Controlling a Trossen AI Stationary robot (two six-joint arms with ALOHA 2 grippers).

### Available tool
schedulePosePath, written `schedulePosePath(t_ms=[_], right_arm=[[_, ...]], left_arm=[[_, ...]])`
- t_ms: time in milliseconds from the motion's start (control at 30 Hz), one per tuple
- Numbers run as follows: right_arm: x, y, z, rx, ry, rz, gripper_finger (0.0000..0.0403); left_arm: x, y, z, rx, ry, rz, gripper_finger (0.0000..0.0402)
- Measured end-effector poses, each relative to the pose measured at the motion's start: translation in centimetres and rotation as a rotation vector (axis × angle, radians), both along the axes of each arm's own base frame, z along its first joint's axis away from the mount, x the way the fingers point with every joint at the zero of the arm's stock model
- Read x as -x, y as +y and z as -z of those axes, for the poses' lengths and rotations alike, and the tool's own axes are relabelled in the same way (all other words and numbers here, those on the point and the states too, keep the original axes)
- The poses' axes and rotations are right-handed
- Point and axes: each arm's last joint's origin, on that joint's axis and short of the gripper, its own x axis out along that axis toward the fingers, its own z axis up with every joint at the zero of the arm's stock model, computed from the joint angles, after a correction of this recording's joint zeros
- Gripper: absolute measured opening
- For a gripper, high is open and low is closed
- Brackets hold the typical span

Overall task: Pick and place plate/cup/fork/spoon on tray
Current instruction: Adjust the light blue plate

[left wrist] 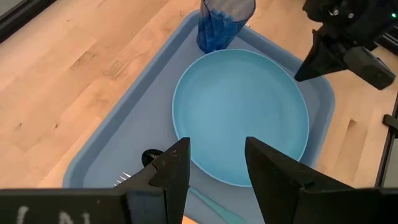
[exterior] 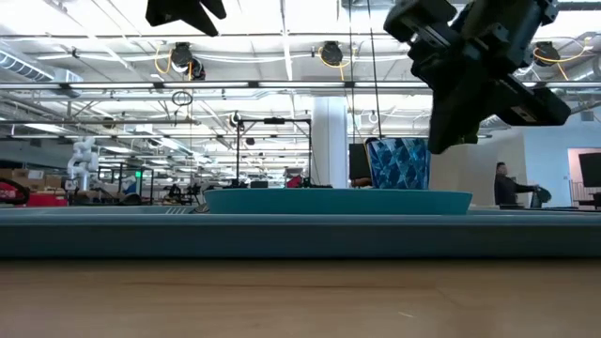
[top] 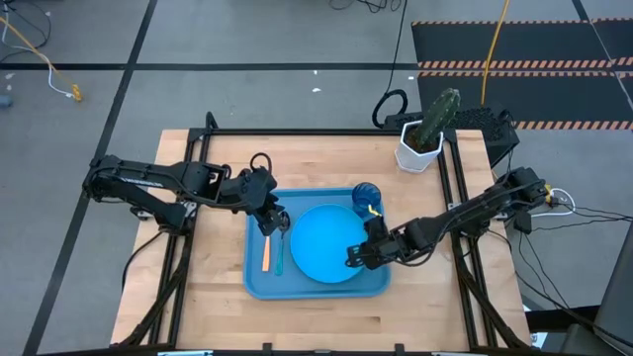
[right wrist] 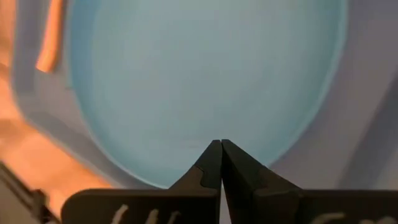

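Right end effector is hovering closed and empty at the plate's 4 o'clock rim. Left end effector is sitting open over the fork and spoon. A careless pullback might be clipping the cup.

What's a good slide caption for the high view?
Plate, cup, fork and spoon sit on the tray; both grippers hover above.
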Motion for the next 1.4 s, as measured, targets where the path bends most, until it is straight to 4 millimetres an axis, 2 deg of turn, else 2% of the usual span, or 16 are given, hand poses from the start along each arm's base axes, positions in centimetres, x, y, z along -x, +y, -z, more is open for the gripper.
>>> schedulePosePath(t_ms=[300, 567, 1067, 1400], right_arm=[[0.5, -0.2, 0.3, 0.023, 0.052, -0.003, 0.0], [1.1, 0.1, 1.9, -0.034, 0.047, 0.002, 0.0], [1.1, 0.1, 1.9, 0.006, 0.018, 0.047, 0.0], [1.1, 0.3, 1.9, -0.035, 0.035, 0.013, 0.0]], left_arm=[[0.0, 0.0, 0.0, -0.004, 0.002, 0.006, 0.0157], [0.0, 0.0, 0.0, -0.02, 0.006, 0.023, 0.0157], [0.0, 0.0, 0.0, -0.041, 0.01, 0.043, 0.0157], [0.0, 0.0, 0.0, -0.04, 0.009, 0.041, 0.0157]])
